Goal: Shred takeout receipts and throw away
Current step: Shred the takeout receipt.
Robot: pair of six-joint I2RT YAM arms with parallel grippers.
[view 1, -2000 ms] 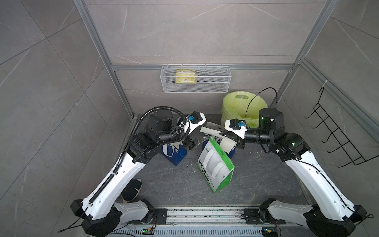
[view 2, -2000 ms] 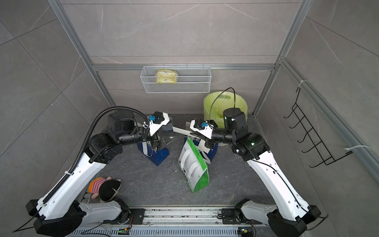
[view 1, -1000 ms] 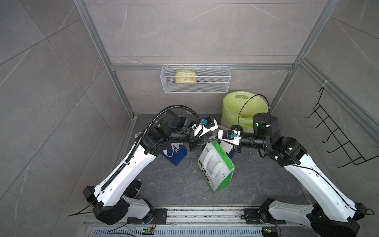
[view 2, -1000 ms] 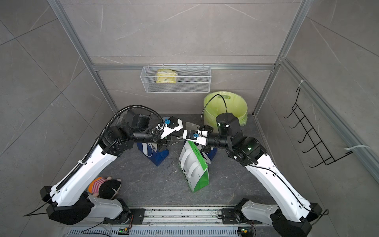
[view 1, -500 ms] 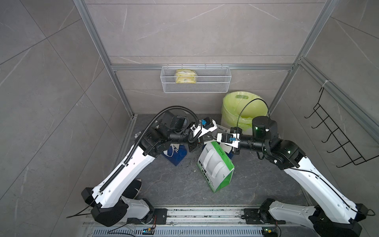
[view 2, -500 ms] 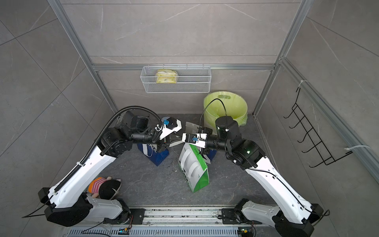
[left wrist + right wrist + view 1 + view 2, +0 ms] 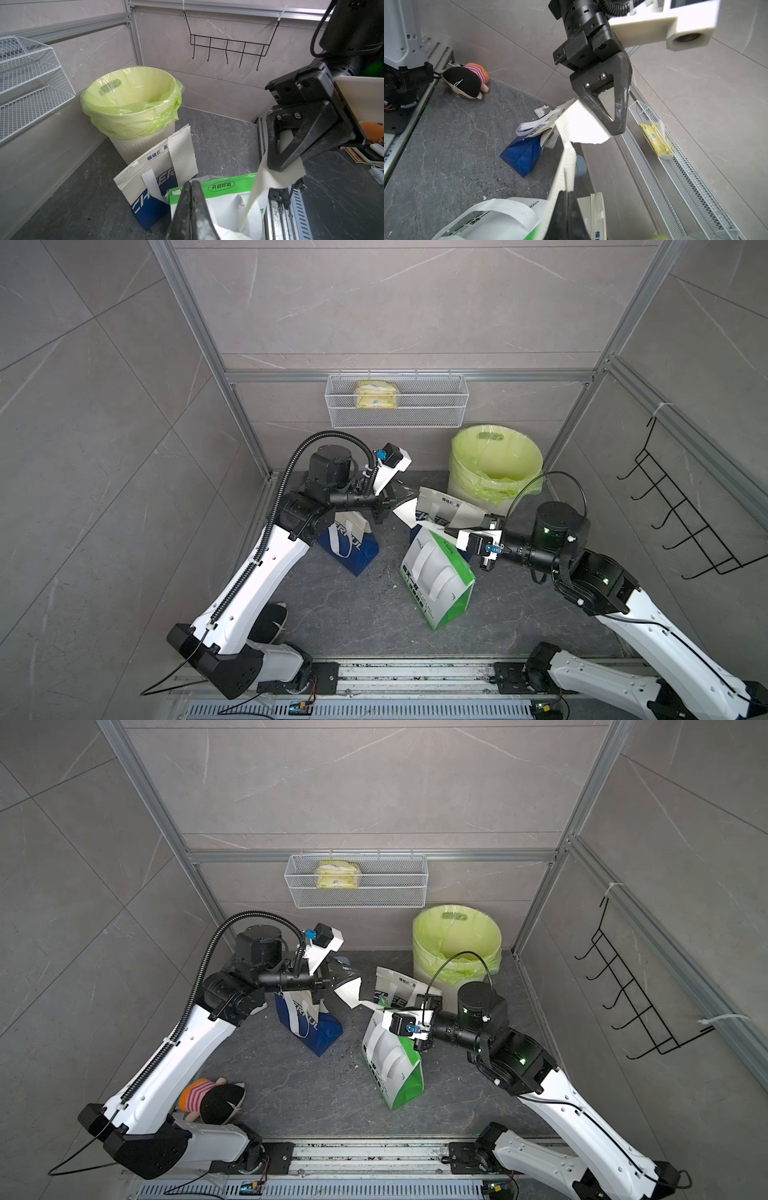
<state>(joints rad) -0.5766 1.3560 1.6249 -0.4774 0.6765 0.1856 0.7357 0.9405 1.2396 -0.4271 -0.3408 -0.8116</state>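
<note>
the green-and-white bag (image 7: 226, 209) carries a green oval label (image 7: 221, 184) reading 开启好运 in the left wrist view. the blue-and-white bag (image 7: 149, 180) behind it shows 福运已 along its top band and big letters "ch…er", partly covered. the other blue bag (image 7: 351, 549) shows "erful" in both top views.

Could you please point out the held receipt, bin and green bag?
receipt (image 7: 579, 126): right wrist view, flat middle.
bin (image 7: 473, 487): a top view, outer wall.
green bag (image 7: 436, 585): a top view, white face.

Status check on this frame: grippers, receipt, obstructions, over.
Left gripper and right gripper both shut on one receipt, stretched between them. Ragged torn edge beside left gripper. Green-and-white bag directly below; lined bin open behind.
</note>
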